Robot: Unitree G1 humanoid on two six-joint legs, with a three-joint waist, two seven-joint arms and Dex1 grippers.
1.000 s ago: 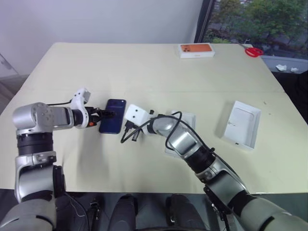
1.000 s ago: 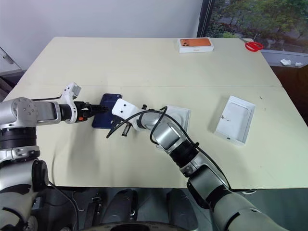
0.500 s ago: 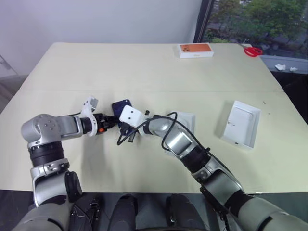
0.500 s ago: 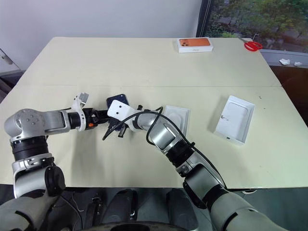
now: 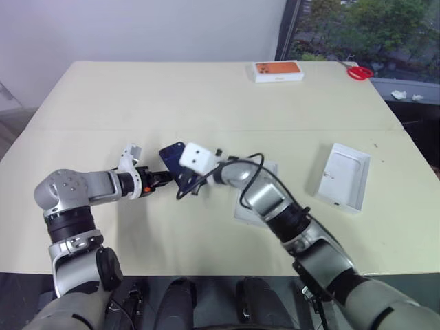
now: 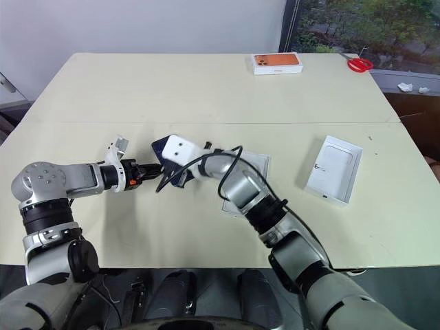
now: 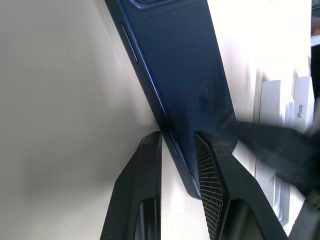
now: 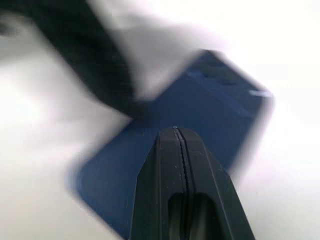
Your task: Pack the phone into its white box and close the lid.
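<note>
Left wrist view: left pincer (image 7: 179, 142) has clamped phone (image 7: 175, 70)

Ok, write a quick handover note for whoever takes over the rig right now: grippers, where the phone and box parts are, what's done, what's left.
Left gripper: shut on the phone's edge, one end tilted up off the table.
Right gripper: shut, empty, tips at the phone's back.
White box: beside the right forearm, partly hidden.
Lid: lying on its own further right, inside up.
Done: phone gripped.
Left: put phone in the box, fit the lid.
</note>
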